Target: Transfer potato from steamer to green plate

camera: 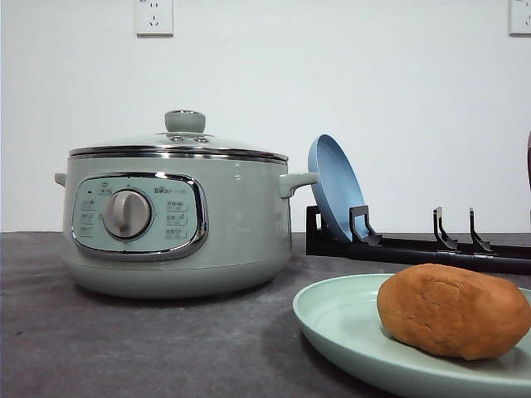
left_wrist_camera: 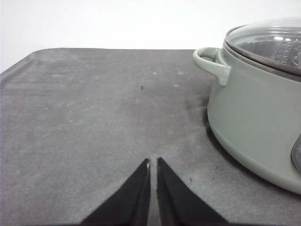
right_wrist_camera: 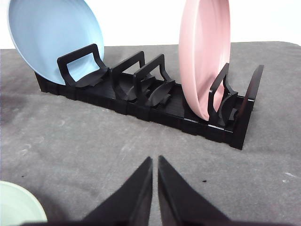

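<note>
Potato lies on the green plate at the near right of the tabletop in the front view, resting on its long side toward the plate's right half, well apart from the steamer. The steamer stands to the left with its glass lid seated on the rim, so judging by how things lie, the transfer looks done.

By its looks the potato is a firm, fairly heavy lump with a matte, slightly wrinkled skin, so it should not slip much and should not crush under a moderate squeeze. Being oval, it would roll if nudged at one end. The best hold is across its short middle, the jaws closing on the two long flanks from above, not on the tapered ends.

Left pincer hangs over bare tabletop beside the steamer's side handle, its jaws pressed almost together and holding nothing. Right pincer is likewise nearly closed and empty, facing the black dish rack, which carries a blue plate and a pink plate upright.
</note>
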`<act>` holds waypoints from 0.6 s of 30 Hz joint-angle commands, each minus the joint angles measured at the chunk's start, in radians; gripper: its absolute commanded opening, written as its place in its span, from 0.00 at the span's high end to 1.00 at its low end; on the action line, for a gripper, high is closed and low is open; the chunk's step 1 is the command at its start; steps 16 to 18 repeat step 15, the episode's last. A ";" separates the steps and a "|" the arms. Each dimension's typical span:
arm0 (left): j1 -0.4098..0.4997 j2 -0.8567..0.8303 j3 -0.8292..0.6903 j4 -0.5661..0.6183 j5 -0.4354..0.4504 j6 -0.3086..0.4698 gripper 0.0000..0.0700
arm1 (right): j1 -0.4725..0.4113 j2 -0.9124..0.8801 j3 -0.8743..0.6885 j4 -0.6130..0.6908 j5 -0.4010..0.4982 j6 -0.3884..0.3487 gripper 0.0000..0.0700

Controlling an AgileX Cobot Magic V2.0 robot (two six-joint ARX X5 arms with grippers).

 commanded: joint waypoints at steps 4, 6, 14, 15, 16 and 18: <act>0.001 0.000 -0.020 -0.007 -0.003 0.005 0.98 | 0.001 -0.003 -0.005 0.011 0.000 -0.008 0.99; 0.001 0.000 -0.020 -0.007 -0.003 0.005 0.98 | 0.001 -0.003 -0.005 0.011 0.000 -0.008 0.99; 0.001 0.000 -0.020 -0.007 -0.003 0.005 0.98 | 0.001 -0.003 -0.005 0.011 0.000 -0.008 0.99; 0.001 0.000 -0.020 -0.007 -0.003 0.005 0.97 | 0.001 -0.003 -0.005 0.011 0.000 -0.008 0.99; 0.001 0.000 -0.020 -0.007 -0.003 0.005 0.97 | 0.001 -0.003 -0.005 0.011 0.000 -0.008 0.99; 0.001 0.000 -0.020 -0.007 -0.003 0.005 0.97 | 0.001 -0.003 -0.005 0.011 0.000 -0.008 0.99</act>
